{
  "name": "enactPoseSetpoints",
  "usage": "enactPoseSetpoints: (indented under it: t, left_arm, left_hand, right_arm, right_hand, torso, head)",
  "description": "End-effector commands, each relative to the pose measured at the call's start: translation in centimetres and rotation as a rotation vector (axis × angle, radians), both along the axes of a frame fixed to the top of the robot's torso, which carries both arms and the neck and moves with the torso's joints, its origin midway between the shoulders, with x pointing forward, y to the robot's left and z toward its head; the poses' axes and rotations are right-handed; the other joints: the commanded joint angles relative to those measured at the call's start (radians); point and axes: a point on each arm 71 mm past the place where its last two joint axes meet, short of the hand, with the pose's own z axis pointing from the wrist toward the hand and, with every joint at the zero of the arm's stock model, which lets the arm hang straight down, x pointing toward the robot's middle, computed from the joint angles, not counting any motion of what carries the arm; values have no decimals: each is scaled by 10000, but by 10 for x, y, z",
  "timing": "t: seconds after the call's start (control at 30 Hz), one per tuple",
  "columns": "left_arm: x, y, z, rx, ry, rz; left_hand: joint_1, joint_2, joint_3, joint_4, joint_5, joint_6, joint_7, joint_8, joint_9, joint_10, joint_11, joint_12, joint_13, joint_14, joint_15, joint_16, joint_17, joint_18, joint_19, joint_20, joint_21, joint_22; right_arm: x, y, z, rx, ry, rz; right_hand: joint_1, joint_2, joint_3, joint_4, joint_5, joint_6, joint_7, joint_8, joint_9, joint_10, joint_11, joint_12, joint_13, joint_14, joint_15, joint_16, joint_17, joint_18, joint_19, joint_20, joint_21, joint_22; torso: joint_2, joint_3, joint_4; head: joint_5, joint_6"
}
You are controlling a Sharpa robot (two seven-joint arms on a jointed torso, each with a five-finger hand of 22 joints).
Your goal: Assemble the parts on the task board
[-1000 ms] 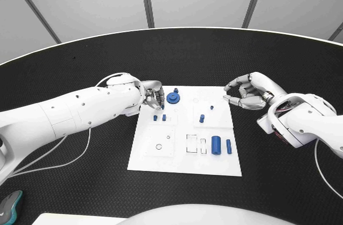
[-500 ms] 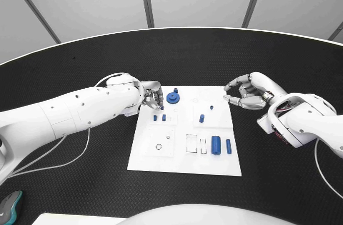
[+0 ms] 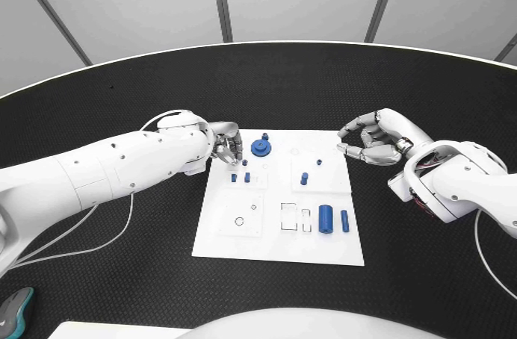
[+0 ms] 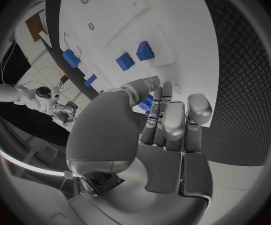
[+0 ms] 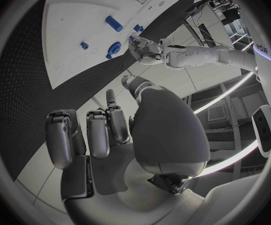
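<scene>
The round blue part point(image 3: 261, 146) sits at the far left of the task board point(image 3: 278, 238), and the left hand point(image 3: 224, 148) has hardly moved: the fingertips are still near the small peg beside that piece, much as they were a second ago. In the left wrist view those fingers lie close together with nothing visibly held. That looks like a hand still free for the next piece. Nearer the robot, two small blue pegs point(image 3: 239, 178) stand side by side, and a blue cylinder point(image 3: 326, 219) waits further right. The right hand point(image 3: 372, 145) hovers off the board's far right corner, fingers curled, empty, unmoved
</scene>
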Motion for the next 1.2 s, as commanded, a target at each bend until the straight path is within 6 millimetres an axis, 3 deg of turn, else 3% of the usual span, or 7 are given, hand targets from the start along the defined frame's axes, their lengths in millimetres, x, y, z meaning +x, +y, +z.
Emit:
enactPoseSetpoints:
  t: [0.03, 0.2, 0.5, 0.7, 0.73, 0.77, 1.2]
  left_arm:
    - [1, 3, 1, -50, -116, 87]
    - [3, 12, 4, -373, -579, 228]
    - [2, 45, 12, -3663, -255, 1550]
    - [-5, 64, 17, -7511, 967, 2810]
    - [-8, 67, 19, -8586, 1320, 3030]
    - [-10, 68, 20, -9096, 1500, 3114]
    - [-31, 72, 31, -13341, 3277, 3365]
  left_hand:
    - [16, -95, -5, -62, -27, -54, 12, -70, -19, -4, 52, -43, -17, -27, 52, 57, -4, -99, -42, 21, -42, -17]
    - [34, -87, 12, -78, -17, -157, 54, -171, -51, 31, 78, -77, -12, -24, 73, 83, 0, -92, -67, 39, -56, -50]
    - [-72, -108, 80, 2, 40, -268, 112, -349, -90, -296, 190, -426, -117, -175, 167, -28, -389, 201, -1123, 116, -803, -1436]
    - [-171, -122, 129, 43, 31, -337, 207, -480, -101, -443, 303, -675, -227, -705, 270, -393, -1268, 608, -2756, 220, -2147, -3525]
    - [-145, -77, 162, 42, 40, -330, 197, -491, -91, -410, 318, -683, -232, -2058, 252, -2075, -4034, 602, -2783, 230, -2254, -3597]
    - [-190, -151, 39, 34, 20, -322, 192, -496, -70, -379, 289, -681, -231, -2216, 225, -2486, -4339, 618, -2823, 214, -2417, -3705]
    - [-82, 111, -286, 6, 17, -120, 70, -346, 49, -8, 137, -318, -63, -2219, 136, -2826, -4740, 610, -2857, 135, -2688, -3888]
  right_arm:
    - [1, -1, -1, -27, 44, -21]
    - [3, -3, -3, -144, 214, -57]
    - [10, -7, -10, -1714, 273, 384]
    - [15, -2, -15, -3706, -18, 945]
    - [17, 1, -16, -4238, -144, 1079]
    - [18, 3, -17, -4483, -200, 1129]
    - [37, 30, -24, -5688, -615, 1385]
  right_hand:
    - [86, -67, 88, -15, 38, -30, -19, 30, -22, -471, -5, -613, 348, 772, -58, -86, 1480, -149, 1076, -69, 26, 2635]
    - [200, -167, 529, 12, -185, -74, -69, 130, 14, -3174, -82, -5864, -4085, 394, -145, -953, 104, 84, 630, -145, -914, 2144]
    - [513, -348, 1191, -238, -572, 203, -101, 252, 110, -3375, 14, -10088, -7760, 402, -99, -1267, -192, 233, 381, -119, -1647, 1772]
    - [592, -400, 1235, -402, -611, 247, -136, 197, 103, -3580, 76, -10952, -8575, 401, -31, -1301, -208, 288, 294, -88, -1921, 1640]
    - [574, -412, 1233, -406, -650, 250, -130, 186, 100, -3631, 95, -11089, -8714, 392, -6, -1328, -240, 304, 265, -80, -2003, 1600]
    - [568, -422, 1229, -410, -668, 245, -128, 179, 98, -3627, 104, -11121, -8755, 393, -2, -1326, -236, 307, 261, -78, -2018, 1593]
    - [541, -456, 1255, -425, -1018, 69, 22, 1, 28, -3699, 251, -11550, -9310, 396, 109, -1347, -232, 353, 193, 4, -2273, 1469]
  torso:
    - [-3, -1, -4]
    - [-12, -4, -17]
    - [-108, 1, -38]
    - [-200, -10, -81]
    - [-207, -13, -86]
    - [-213, -21, -95]
    - [-189, -35, -56]
  head:
    - [9, 21]
    - [-19, 60]
    - [-191, 220]
    - [-524, 354]
    - [-608, 392]
    - [-644, 408]
    - [-940, 605]
